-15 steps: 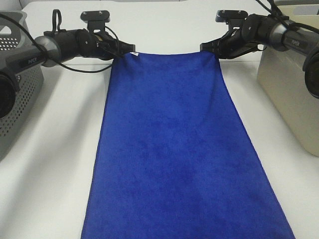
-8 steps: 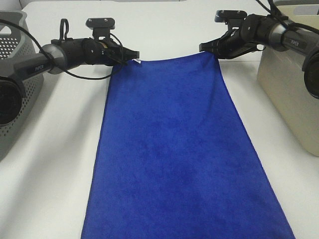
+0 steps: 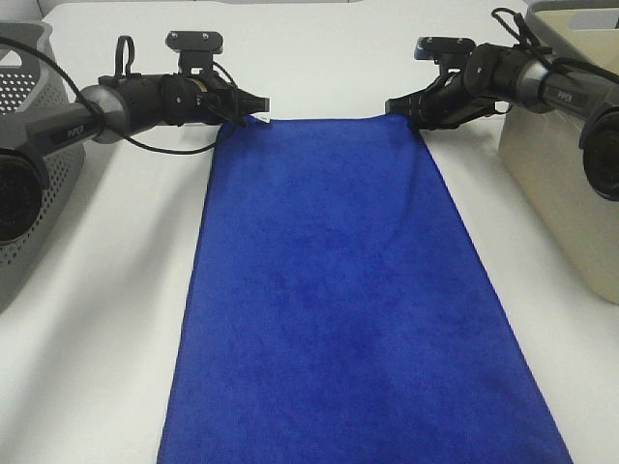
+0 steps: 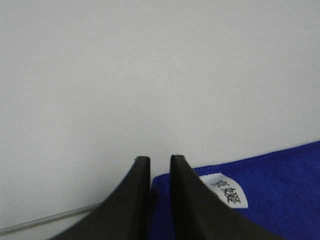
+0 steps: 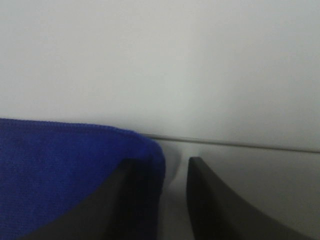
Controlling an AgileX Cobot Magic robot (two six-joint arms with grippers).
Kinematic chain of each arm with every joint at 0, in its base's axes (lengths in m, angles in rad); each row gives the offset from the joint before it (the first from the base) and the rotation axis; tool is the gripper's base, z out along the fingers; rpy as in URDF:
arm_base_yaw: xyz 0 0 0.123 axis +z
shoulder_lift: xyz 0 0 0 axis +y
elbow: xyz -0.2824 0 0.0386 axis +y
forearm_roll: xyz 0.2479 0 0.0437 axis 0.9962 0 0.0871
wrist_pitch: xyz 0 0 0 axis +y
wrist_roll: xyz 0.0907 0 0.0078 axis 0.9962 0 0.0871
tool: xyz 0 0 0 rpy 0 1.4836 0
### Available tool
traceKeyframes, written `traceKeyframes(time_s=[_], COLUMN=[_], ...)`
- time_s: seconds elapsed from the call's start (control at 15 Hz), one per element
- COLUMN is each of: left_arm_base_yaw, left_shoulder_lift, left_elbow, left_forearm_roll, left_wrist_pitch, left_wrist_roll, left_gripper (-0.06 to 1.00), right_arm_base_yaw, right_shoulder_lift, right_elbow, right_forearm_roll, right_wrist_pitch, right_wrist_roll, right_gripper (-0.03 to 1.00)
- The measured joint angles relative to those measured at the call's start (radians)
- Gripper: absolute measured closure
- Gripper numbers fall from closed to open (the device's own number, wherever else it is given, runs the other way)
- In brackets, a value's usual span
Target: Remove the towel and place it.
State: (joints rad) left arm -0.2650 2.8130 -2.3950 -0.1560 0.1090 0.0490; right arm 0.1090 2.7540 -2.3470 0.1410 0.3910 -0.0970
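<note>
The royal-blue towel (image 3: 338, 290) lies spread flat on the white table (image 3: 97, 319), running from the far middle to the near edge. My left gripper (image 3: 253, 101) sits low at its far left corner, beside the white tag (image 4: 227, 190). In the left wrist view the left gripper (image 4: 160, 160) shows a narrow gap between its black fingers, and the towel (image 4: 280, 190) edge lies loose in that gap further back. At the far right corner, my right gripper (image 3: 401, 104) is open. The right wrist view shows the right gripper (image 5: 172, 165) with the towel (image 5: 65, 170) corner draped over one finger.
A grey perforated basket (image 3: 24, 174) stands at the table's left edge. A beige bin (image 3: 561, 164) stands at the right edge. Both arms stretch in low from the sides, with black cables looping above them.
The towel's far edge, held raised and bowed before, now lies straight on the table. Both grippers have parted their jaws, the right one wider, and the right gripper has dipped lower.
</note>
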Motion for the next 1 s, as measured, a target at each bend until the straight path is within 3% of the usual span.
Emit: traceKeyframes(time_s=[0.07, 0.13, 0.33, 1.0], left_arm_base_yaw=[0.0, 0.0, 0.0, 0.0], left_shoulder_lift=[0.0, 0.0, 0.0, -0.009], left_elbow=[0.0, 0.0, 0.0, 0.0], left_forearm_roll=[0.017, 0.033, 0.056, 0.123], left_wrist_pitch=[-0.002, -0.011, -0.045, -0.078], left_wrist_roll=[0.0, 0.0, 0.0, 0.002], left_gripper=[0.72, 0.65, 0.46, 0.43], right_arm_base_yaw=[0.0, 0.0, 0.0, 0.0], right_shoulder_lift=[0.0, 0.0, -0.005, -0.089], right_elbow=[0.0, 0.0, 0.0, -0.012], right_forearm_roll=[0.009, 0.01, 0.014, 0.014], right_wrist_pitch=[-0.003, -0.002, 0.023, 0.072], right_wrist_roll=[0.0, 0.0, 0.0, -0.159], right_gripper=[0.44, 0.39, 0.36, 0.35])
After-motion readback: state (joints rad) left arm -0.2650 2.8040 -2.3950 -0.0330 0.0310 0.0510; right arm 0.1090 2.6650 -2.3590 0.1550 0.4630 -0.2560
